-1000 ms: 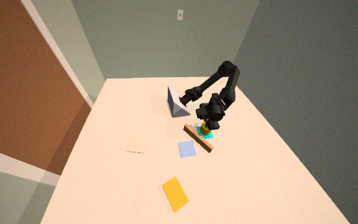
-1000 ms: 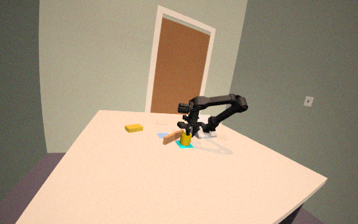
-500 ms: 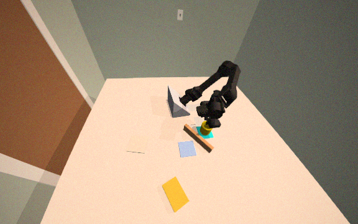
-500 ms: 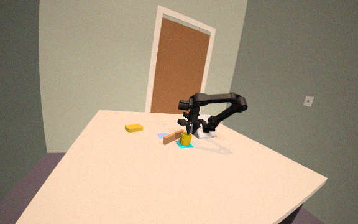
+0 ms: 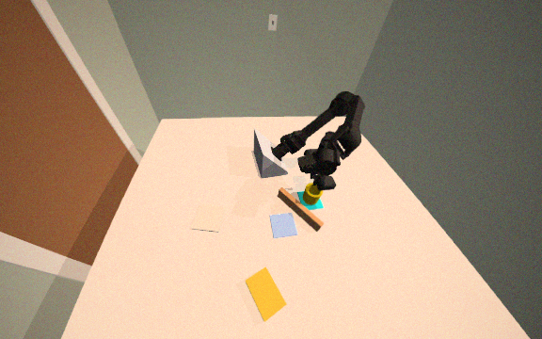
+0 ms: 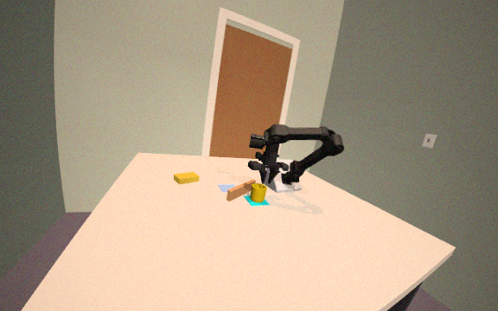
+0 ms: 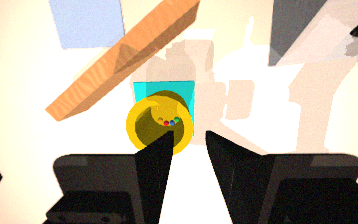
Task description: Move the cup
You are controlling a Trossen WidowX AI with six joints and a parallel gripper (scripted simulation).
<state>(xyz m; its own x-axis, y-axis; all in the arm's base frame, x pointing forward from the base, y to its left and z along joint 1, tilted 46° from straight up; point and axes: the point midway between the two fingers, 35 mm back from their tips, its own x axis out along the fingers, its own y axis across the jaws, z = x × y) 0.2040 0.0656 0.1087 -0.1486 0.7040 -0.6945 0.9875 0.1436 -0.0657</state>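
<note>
- Pale cream worktop (image 6: 214,259) fills a room of grey-green walls, and we see it from three views.
- Nearest in the top view, we list a yellow block (image 6: 186,177) lying flat by itself, well apart from the other things.
- Next we list a yellow cup (image 6: 258,192) standing upright on a cyan pad (image 6: 256,201); in the wrist view the cup (image 7: 159,124) holds small coloured marbles (image 7: 169,121) at its bottom, and the cyan pad (image 7: 144,92) shows past its rim.
- Just beside the cup lies a wooden bar (image 6: 240,190), set slantwise between the cyan pad and a pale blue pad (image 5: 283,225).
- Above the cup we list the gripper (image 7: 189,150); its fingers stand partly apart and grip nothing, clear of the cup, with one tip overlapping the cup's near rim in the wrist view.
- Behind these sits a grey wedge-shaped block (image 5: 265,157), with the black arm (image 6: 314,142) arching over it.
- Farthest, we list a brown door (image 6: 249,92) in a white frame and a small wall switch plate (image 6: 429,140).
</note>
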